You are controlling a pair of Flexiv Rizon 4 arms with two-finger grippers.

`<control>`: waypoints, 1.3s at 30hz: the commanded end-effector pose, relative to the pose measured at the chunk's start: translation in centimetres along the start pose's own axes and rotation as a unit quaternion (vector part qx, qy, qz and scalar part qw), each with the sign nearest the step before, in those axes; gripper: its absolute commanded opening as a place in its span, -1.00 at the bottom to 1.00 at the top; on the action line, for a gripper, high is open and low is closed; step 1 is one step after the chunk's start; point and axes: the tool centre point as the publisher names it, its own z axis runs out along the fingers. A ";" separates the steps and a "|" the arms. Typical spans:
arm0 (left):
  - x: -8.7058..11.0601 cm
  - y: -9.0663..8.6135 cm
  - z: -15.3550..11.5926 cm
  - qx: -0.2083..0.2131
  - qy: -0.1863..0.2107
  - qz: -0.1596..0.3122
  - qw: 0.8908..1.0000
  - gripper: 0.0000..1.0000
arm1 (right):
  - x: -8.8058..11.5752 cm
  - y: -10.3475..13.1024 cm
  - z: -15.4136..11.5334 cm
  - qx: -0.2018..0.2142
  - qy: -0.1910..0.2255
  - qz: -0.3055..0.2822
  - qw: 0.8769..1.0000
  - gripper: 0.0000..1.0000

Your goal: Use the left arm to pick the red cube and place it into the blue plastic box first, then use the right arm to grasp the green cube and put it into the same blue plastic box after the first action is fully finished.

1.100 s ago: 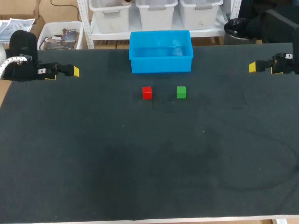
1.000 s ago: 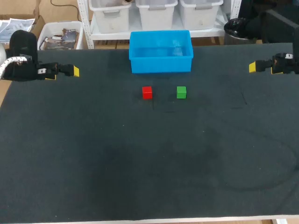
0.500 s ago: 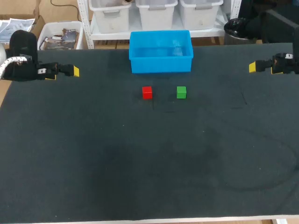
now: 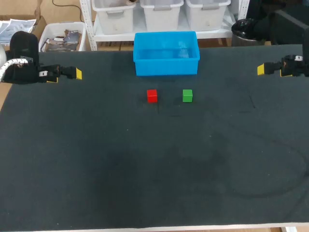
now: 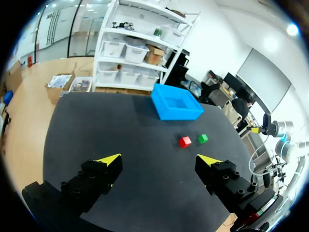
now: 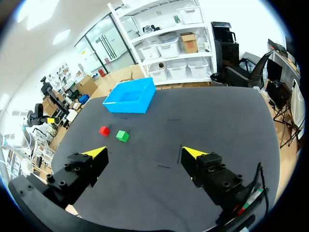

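At the upper centre of the head view, the blue plastic box (image 4: 166, 66) stands on the desk (image 4: 145, 169). The red cube (image 4: 152, 95) and the green cube (image 4: 187, 95) lie just below it, side by side but apart, with the red cube on the left. The left pincer (image 4: 77, 74) sits at upper left and the right pincer (image 4: 261, 69) at upper right, both well apart from the cubes. Judged status: no step has begun, and the red cube comes first. The next move calls for the left arm to travel over the red cube and straddle it.

In the left wrist view, the left pincer (image 5: 161, 161) is spread wide and empty. The red cube (image 5: 184, 141) lies well ahead of it, with the box beyond.

In the right wrist view, the right pincer (image 6: 145, 153) is likewise spread and empty, with the green cube (image 6: 122, 136) well ahead.
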 end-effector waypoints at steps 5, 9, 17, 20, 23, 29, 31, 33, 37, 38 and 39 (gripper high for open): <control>0.0 0.0 0.0 0.000 0.000 0.000 1.000 1.00 | 0.0 0.0 0.0 0.001 0.000 0.000 1.000 1.00; 0.0 0.0 0.0 0.000 0.000 0.000 1.000 1.00 | 0.0 0.0 0.0 0.001 0.000 0.000 1.000 1.00; 0.0 0.0 0.0 0.000 0.000 0.000 1.000 1.00 | 0.0 0.0 0.0 0.001 0.000 0.000 1.000 1.00; 0.0 0.0 0.0 0.000 0.000 0.000 1.000 1.00 | 0.0 0.0 0.0 0.001 0.000 0.000 1.000 1.00; 0.0 0.0 0.0 0.000 0.000 0.000 1.000 1.00 | 0.0 0.0 0.0 0.001 0.000 0.000 1.000 1.00; 0.0 0.0 0.0 0.000 0.000 0.000 1.000 1.00 | 0.0 0.0 0.0 0.001 0.000 0.000 1.000 1.00; 0.0 0.0 0.0 0.000 0.000 0.000 1.000 1.00 | 0.0 0.0 0.0 0.001 0.000 0.000 1.000 1.00; 0.0 0.0 0.0 0.000 0.000 0.000 1.000 1.00 | 0.0 0.0 0.0 0.001 0.000 0.000 1.000 1.00; -0.1 -0.1 0.3 -0.017 0.001 0.010 1.000 1.00 | 0.0 0.0 0.0 0.001 0.000 0.000 1.000 1.00; -0.3 -0.2 0.6 -0.021 0.001 0.002 1.000 1.00 | 0.0 0.0 0.0 0.001 0.000 0.000 1.000 1.00; -0.5 -0.3 0.7 -0.021 0.007 -0.001 1.000 1.00 | 0.0 0.0 0.0 0.001 0.000 0.000 1.000 1.00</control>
